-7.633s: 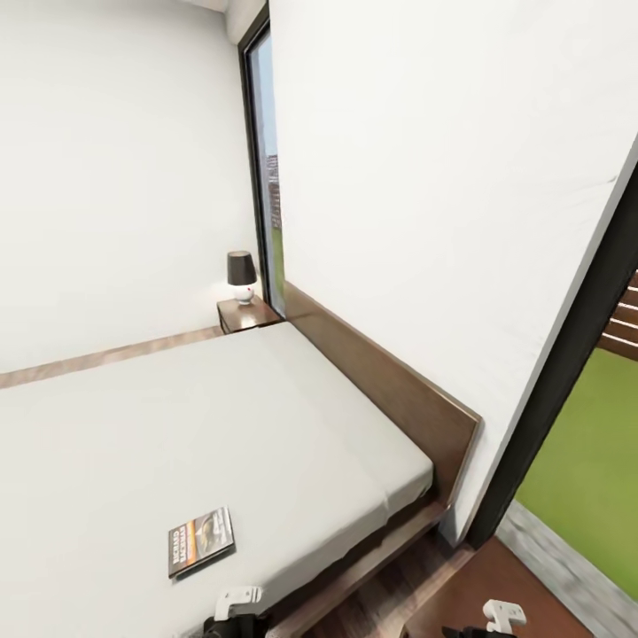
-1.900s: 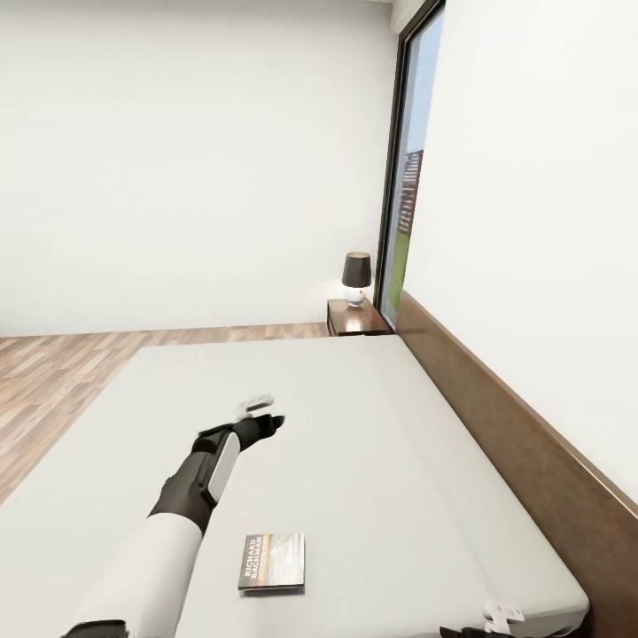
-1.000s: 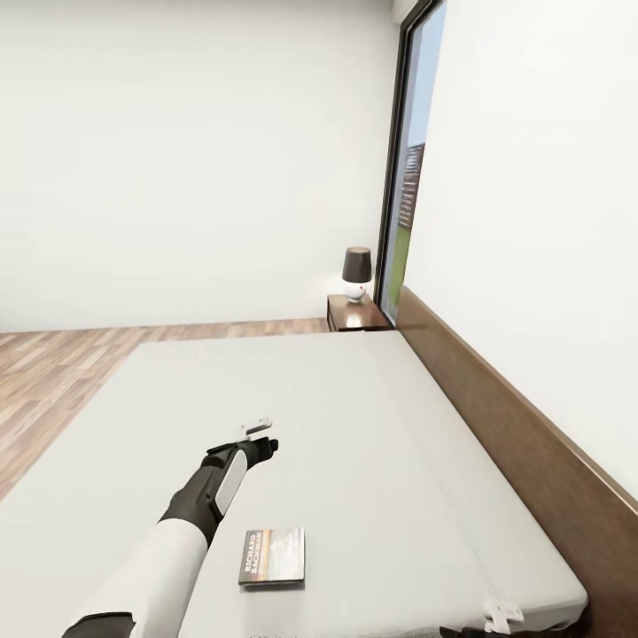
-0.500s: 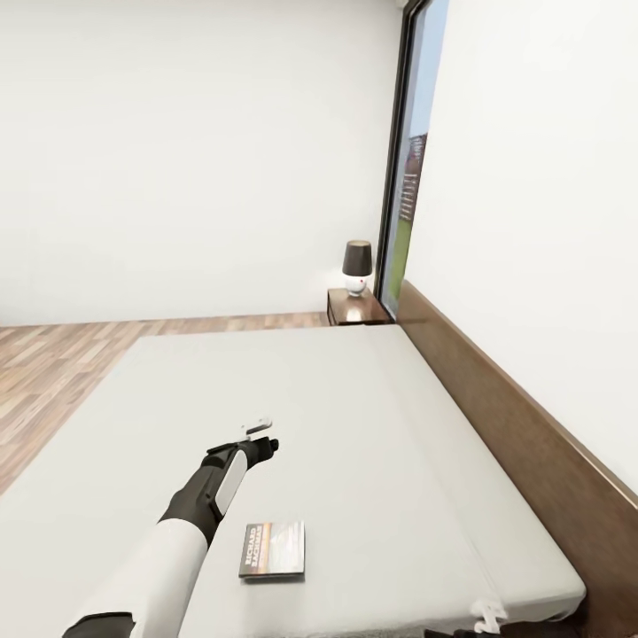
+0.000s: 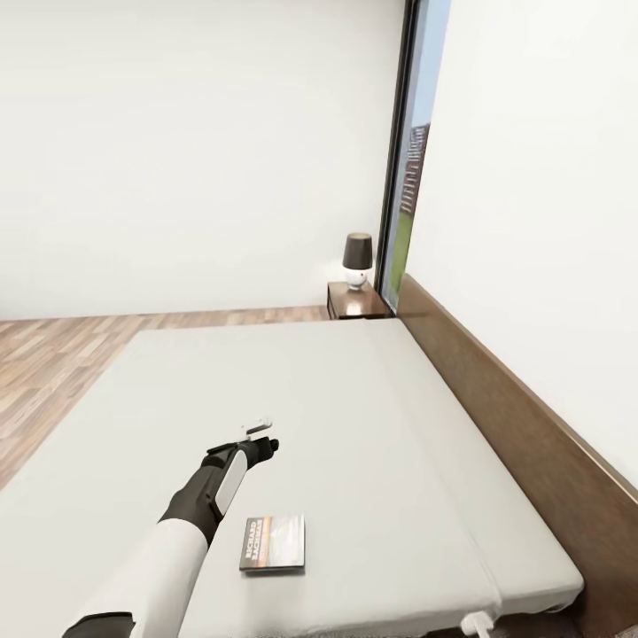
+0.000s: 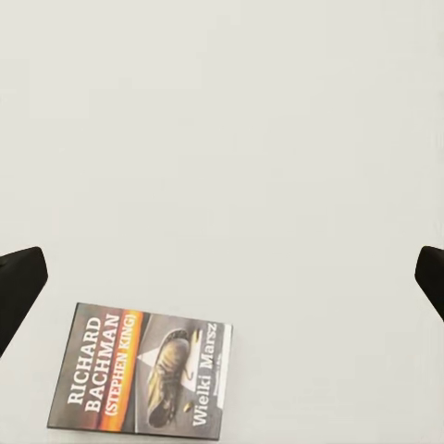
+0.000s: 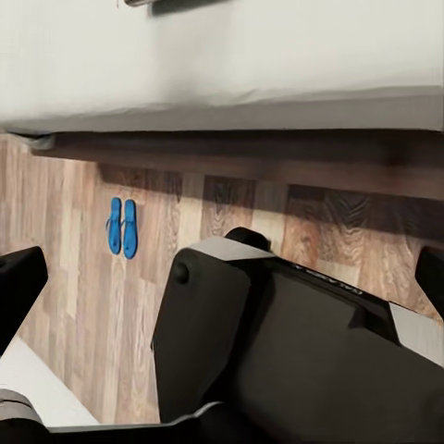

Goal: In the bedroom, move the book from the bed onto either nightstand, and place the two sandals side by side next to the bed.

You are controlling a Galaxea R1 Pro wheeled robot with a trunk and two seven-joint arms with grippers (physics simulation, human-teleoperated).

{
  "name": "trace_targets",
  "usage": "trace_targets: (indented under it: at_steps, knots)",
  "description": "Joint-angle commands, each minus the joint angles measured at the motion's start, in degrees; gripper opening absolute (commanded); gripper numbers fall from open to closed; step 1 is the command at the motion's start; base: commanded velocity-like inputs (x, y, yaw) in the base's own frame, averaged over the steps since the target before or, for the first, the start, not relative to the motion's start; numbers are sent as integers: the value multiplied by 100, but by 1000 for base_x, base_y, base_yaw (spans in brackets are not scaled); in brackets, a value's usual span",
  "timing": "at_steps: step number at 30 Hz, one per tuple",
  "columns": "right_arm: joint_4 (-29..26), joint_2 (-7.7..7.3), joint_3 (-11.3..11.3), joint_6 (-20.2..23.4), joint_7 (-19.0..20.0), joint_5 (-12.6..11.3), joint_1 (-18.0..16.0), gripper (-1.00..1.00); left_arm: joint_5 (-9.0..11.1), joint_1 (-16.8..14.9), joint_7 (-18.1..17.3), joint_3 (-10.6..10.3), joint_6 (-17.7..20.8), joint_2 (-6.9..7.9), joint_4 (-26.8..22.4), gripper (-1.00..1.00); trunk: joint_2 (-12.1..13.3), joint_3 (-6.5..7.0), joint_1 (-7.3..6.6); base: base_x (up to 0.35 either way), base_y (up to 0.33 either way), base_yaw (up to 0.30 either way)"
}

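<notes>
Left gripper [image 5: 262,434] open above flat book [image 5: 273,543]

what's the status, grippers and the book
Left gripper open, empty, hovering over bed beyond book. Book flat on mattress, untouched. Right gripper open. Nothing blocking.

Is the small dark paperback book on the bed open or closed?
Closed. The small dark paperback book lies flat on the off-white mattress, front cover up.

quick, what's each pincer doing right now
Left pincer: open, empty, above the bed, past the book.
Right pincer: open, empty, low by the bed's near corner.
</notes>
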Motion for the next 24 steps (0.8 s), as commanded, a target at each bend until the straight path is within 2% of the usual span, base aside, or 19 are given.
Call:
trace_targets:
  at_steps: [1,24]
  knots:
    - [-10,3,-53,38,97,97,-3,100,61,-4,34,14,26,-5,-8,100,-13,-22,3,0,0,0]
    - [-8,5,-59,17,128,138,-3,100,59,-5,34,14,24,4,-10,100,-13,-231,3,0,0,0]
